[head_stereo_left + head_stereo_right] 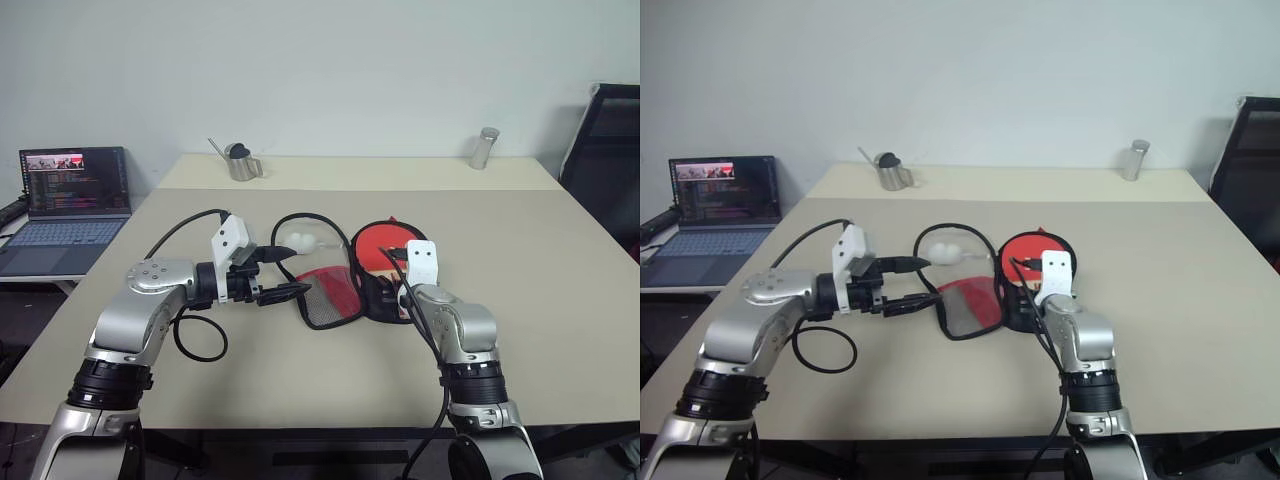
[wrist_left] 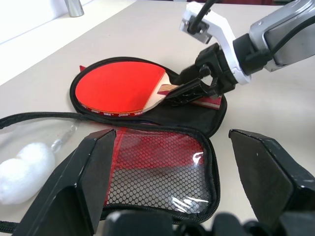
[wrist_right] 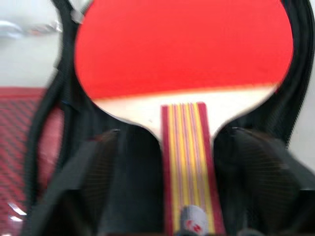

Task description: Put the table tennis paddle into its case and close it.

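**Paddle laid in the open case, flap yet to fold over**

While the case (image 2: 206,115) lies spread open on the table (image 1: 560,300), the table tennis paddle (image 2: 118,88) rests flat in its black right half, red face up, blade toward the far side and handle pointing back toward the robot. The right gripper (image 2: 189,91) sits directly over that handle, its two fingers spread to either side of the striped wood rather than pinching it; from the right wrist view the handle runs straight up between them. The paddle's long axis lies near-to-far, in line with this gripper.

The case's other half, red with a black mesh pocket (image 2: 162,172), is folded out to the left, touching the black half along the hinge. The left gripper (image 1: 272,275) hovers just left of that flap, jaws wide apart, pointing right toward it, and is the nearer arm for folding it over. A white ball bag (image 1: 303,240) lies within the flap's far part.
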Motion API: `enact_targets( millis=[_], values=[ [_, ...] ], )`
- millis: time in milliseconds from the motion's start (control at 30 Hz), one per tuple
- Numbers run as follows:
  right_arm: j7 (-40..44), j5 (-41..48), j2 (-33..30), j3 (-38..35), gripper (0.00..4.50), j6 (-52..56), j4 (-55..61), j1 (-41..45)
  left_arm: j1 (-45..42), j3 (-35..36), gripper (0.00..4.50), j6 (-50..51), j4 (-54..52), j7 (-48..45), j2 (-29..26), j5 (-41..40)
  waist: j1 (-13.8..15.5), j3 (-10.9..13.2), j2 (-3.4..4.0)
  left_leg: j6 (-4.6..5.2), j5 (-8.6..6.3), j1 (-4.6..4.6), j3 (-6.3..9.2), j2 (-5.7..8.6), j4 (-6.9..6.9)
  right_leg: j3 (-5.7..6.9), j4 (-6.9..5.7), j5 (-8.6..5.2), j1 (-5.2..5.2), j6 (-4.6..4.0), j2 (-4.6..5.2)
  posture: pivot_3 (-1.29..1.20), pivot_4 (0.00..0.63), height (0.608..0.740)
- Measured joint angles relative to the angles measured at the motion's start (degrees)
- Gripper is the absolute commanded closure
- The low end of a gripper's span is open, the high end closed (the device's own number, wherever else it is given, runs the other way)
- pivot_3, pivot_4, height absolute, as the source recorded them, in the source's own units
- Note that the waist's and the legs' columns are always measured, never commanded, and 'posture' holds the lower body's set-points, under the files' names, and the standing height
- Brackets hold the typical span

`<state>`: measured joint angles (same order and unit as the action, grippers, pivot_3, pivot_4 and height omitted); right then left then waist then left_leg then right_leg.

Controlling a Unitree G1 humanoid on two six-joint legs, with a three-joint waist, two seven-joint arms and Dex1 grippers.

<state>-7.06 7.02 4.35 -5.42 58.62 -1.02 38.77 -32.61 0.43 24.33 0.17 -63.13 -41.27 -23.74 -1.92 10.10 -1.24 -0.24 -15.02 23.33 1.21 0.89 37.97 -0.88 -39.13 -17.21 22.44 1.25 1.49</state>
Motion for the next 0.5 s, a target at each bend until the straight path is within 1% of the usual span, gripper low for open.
enact_targets(
  millis=[133,267,367,400,500],
  values=[
    [1.72,0.09,-1.51,1.35,0.02,1.13,3.3,-0.5,-0.01,0.01,0.47,-0.02,0.15,0.55,0.01,0.08,0.01,0.0,0.0,0.0,0.0,0.0,0.0,0.0,0.01,0.0,0.0,0.0,0.0,0.0,0.0,0.0,0.15,0.74],
    [7.41,3.39,-6.12,2.12,0.02,6.28,10.79,-1.29,0.03,0.87,0.47,-0.04,2.1,2.71,0.03,0.3,0.04,0.0,0.0,0.0,0.0,0.0,0.0,0.0,0.01,0.0,0.0,0.0,0.0,0.0,0.0,0.0,0.15,0.74],
    [14.55,6.95,-13.0,3.22,0.02,7.67,16.72,-2.24,0.18,1.54,0.47,-0.36,3.53,4.71,0.26,1.04,0.06,0.0,0.0,0.01,0.0,0.0,0.01,0.0,0.01,0.02,0.03,0.0,-0.02,0.0,0.0,0.0,0.15,0.74],
    [17.97,8.9,-16.39,3.13,0.02,7.78,19.12,-2.57,0.36,1.66,0.47,-0.78,4.47,5.61,0.42,1.56,0.09,0.0,0.0,0.01,-0.01,0.01,0.01,0.01,0.02,0.01,0.03,0.0,-0.02,0.0,0.0,0.0,0.15,0.74],
    [26.28,14.1,-22.62,1.83,0.02,7.31,23.94,-3.15,0.77,1.75,0.47,-1.12,6.6,6.9,0.68,2.53,0.1,0.0,-0.01,0.02,-0.01,0.0,0.04,0.0,0.01,0.05,0.04,0.0,-0.04,0.0,0.0,0.0,0.15,0.74]
  ],
)
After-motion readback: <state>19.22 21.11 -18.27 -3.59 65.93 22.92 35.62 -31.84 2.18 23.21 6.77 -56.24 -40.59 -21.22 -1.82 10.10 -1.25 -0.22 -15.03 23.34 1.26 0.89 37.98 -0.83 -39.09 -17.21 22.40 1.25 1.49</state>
